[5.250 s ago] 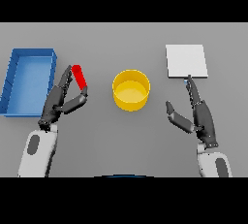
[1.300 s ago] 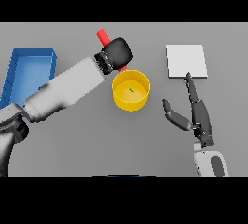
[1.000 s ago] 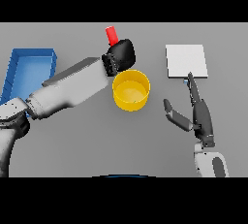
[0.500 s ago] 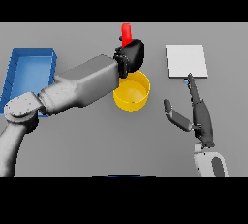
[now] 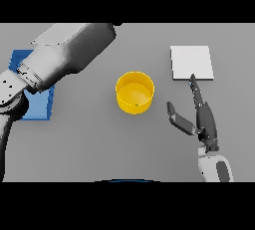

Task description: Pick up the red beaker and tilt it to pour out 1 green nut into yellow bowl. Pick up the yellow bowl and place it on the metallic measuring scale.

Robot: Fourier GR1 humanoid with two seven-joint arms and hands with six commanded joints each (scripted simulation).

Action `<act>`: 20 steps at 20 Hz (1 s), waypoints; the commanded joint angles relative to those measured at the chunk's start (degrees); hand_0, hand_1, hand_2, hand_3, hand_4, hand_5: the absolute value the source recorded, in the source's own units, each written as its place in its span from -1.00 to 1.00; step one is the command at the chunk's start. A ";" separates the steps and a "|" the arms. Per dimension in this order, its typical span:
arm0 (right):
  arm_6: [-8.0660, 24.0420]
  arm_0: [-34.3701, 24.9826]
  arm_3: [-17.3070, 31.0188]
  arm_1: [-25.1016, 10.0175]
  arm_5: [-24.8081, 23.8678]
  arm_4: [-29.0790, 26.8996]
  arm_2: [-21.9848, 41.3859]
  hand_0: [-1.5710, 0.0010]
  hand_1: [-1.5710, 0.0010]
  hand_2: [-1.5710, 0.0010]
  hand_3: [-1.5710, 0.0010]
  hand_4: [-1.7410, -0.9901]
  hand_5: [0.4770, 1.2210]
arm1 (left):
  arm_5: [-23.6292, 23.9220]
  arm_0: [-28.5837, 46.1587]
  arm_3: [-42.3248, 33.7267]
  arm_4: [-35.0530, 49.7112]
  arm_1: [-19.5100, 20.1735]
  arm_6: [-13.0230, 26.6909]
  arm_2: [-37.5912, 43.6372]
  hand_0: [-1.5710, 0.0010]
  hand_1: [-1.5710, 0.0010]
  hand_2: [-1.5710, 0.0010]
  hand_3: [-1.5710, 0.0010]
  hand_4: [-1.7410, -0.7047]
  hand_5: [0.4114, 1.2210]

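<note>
yellow bowl (image 5: 135,92) sits just left of the spread, empty right hand (image 5: 198,117), scale (image 5: 192,63) beyond; left hand unseen.

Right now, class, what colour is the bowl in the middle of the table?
Yellow: the bowl shows best in the head view, its only view.

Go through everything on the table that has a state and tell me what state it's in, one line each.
yellow bowl: upright on the table, a small green speck inside, nothing holding it.
measuring scale: flat on the table, nothing on it.
blue tray: on the table, mostly hidden by the left arm.
right hand: open, fingers straight, beside the bowl, touching nothing.
left hand: out of view past the top edge.
red beaker: not visible.
</note>
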 commanded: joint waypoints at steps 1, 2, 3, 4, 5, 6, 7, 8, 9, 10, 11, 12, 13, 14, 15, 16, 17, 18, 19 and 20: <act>0.18 -0.37 0.84 -0.03 0.01 -0.14 -0.23 1.00 1.00 1.00 1.00 0.54 -0.50 | -0.30 -1.35 2.49 2.16 0.31 -0.04 2.11 -1.00 -1.00 -1.00 -0.68 -0.97 1.00; -0.86 0.15 0.62 -0.11 0.94 -1.41 -0.37 1.00 1.00 1.00 1.00 0.55 -0.50 | 0.28 -2.66 5.70 5.42 0.42 0.63 5.44 -1.00 -1.00 -1.00 -0.74 -0.97 1.00; -0.53 -0.19 0.77 0.08 0.92 -1.58 -0.40 1.00 1.00 1.00 1.00 0.56 -0.51 | 0.38 -3.92 8.30 8.57 1.28 1.04 8.48 -1.00 -1.00 -1.00 -0.80 -0.98 1.00; 0.01 -0.82 0.79 -0.19 0.28 -0.67 -0.41 1.00 1.00 1.00 1.00 0.57 -0.53 | 0.92 -4.31 10.44 12.90 2.75 1.67 12.50 -1.00 -1.00 -1.00 -0.84 -0.98 1.00; 1.00 -1.25 1.17 -0.25 -0.89 0.67 -0.45 1.00 1.00 1.00 1.00 0.58 -0.56 | 0.55 -4.30 12.56 17.54 4.00 3.14 16.61 -1.00 -1.00 -1.00 -0.87 -0.99 1.00; 1.24 -1.50 1.15 -0.44 -1.31 1.67 -0.14 1.00 1.00 1.00 1.00 0.60 -0.57 | 1.17 -4.01 14.77 22.05 5.38 4.60 20.52 -1.00 -1.00 -1.00 -0.82 -0.99 1.00; 0.82 -1.40 1.31 -0.46 -1.81 2.39 0.03 1.00 1.00 1.00 1.00 0.59 -0.58 | 1.74 -4.04 16.43 26.05 6.69 5.50 23.88 -1.00 -1.00 -1.00 -0.80 -0.99 1.00; -0.12 -0.95 1.54 0.19 -1.56 2.20 0.61 1.00 1.00 1.00 1.00 0.59 -0.59 | 2.45 -3.66 18.39 29.64 8.10 6.76 26.69 -1.00 -1.00 -1.00 -0.78 -0.99 1.00; 0.29 -1.48 1.10 0.26 -0.69 0.64 0.18 1.00 1.00 1.00 1.00 0.63 -0.60 | 3.90 -2.79 19.93 32.87 9.79 7.14 29.00 -1.00 -1.00 -1.00 -0.78 -0.99 1.00; -0.32 -2.20 1.36 0.48 -0.07 -0.82 -0.21 1.00 1.00 1.00 1.00 0.68 -0.61 | 5.09 -1.58 21.12 36.37 11.15 7.08 31.44 -1.00 -1.00 -1.00 -0.82 -1.00 1.00; -1.01 -2.05 1.44 0.38 0.96 -2.47 -0.63 1.00 1.00 1.00 1.00 0.72 -0.61 | 5.80 -0.61 22.35 39.75 12.61 7.77 33.77 -1.00 -1.00 -1.00 -0.86 -1.00 1.00; -1.30 -1.79 1.24 0.38 1.51 -3.47 -0.85 1.00 1.00 1.00 1.00 0.75 -0.60 | 7.23 1.59 23.59 43.03 13.77 7.76 35.84 -1.00 -1.00 -1.00 -0.88 -1.00 1.00; -0.98 -1.59 0.90 -0.08 2.06 -3.49 -0.68 1.00 1.00 1.00 1.00 0.76 -0.59 | 8.69 2.97 24.39 45.58 14.57 8.83 37.27 -1.00 -1.00 -1.00 -0.91 -1.00 1.00; -0.86 -1.50 0.97 0.10 2.04 -3.19 -0.34 1.00 1.00 1.00 1.00 0.73 -0.57 | 10.15 5.03 25.29 48.20 15.43 9.26 38.77 -1.00 -1.00 -1.00 -0.93 -1.00 1.00; 0.05 -1.48 0.99 0.10 2.44 -3.76 -0.47 1.00 1.00 1.00 1.00 0.69 -0.56 | 11.71 7.08 25.55 50.40 16.13 9.75 39.84 -1.00 -1.00 -1.00 -0.94 -1.00 1.00; -0.15 -1.93 0.75 -0.77 2.85 -3.95 -0.82 1.00 1.00 1.00 1.00 0.64 -0.53 | 12.98 8.51 26.33 52.17 16.39 12.17 40.52 -1.00 -1.00 -1.00 -0.95 -1.00 1.00; -0.49 -1.93 1.56 -0.69 3.50 -4.42 -0.69 1.00 1.00 1.00 1.00 0.60 -0.51 | 14.01 9.79 26.35 54.11 16.87 12.57 41.48 -1.00 -1.00 -1.00 -0.96 -1.00 1.00; -0.93 -1.89 1.93 -0.82 3.61 -4.53 -0.84 1.00 1.00 1.00 1.00 0.58 -0.50 | 15.40 11.15 27.33 56.40 17.12 15.87 42.75 -1.00 -1.00 -1.00 -0.97 -1.00 1.00; -0.66 -2.37 1.78 -0.77 3.57 -4.50 -0.77 1.00 1.00 1.00 1.00 0.56 -0.49 | 16.28 12.32 27.35 58.44 17.28 17.35 43.88 -1.00 -1.00 -1.00 -0.98 -1.00 1.00; -1.11 -2.00 1.75 -1.03 3.43 -4.00 -0.65 1.00 1.00 1.00 1.00 0.53 -0.48 | 17.21 13.67 27.23 60.64 17.62 17.52 45.21 -1.00 -1.00 -1.00 -0.98 -1.00 1.00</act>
